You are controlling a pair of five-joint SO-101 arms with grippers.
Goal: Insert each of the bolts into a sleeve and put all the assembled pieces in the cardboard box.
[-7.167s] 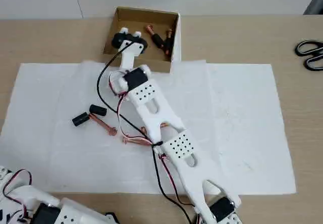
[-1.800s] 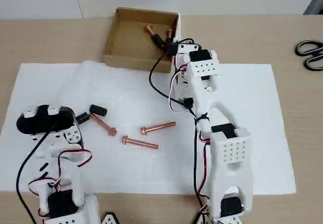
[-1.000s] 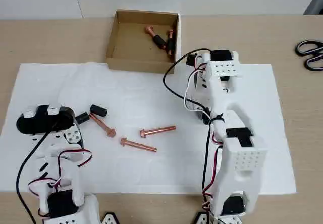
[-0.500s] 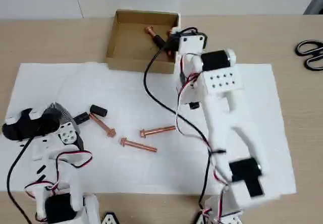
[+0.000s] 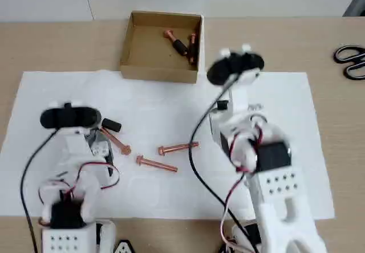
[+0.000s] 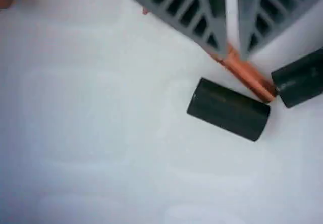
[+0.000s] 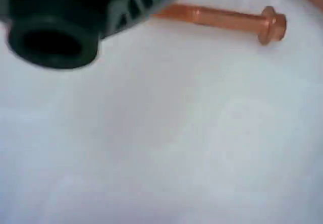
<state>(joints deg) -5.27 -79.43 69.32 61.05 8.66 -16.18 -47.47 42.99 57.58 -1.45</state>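
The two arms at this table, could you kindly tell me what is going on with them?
It is an assembly job, partway done. Two assembled pieces lie in the cardboard box. Three bolts and two black sleeves lie loose on the white paper. The left claw hovers over one bolt whose end appears to touch a sleeve, with the other sleeve just beside it. The right arm stands to the right of the loose bolts, a bare one in its wrist view.
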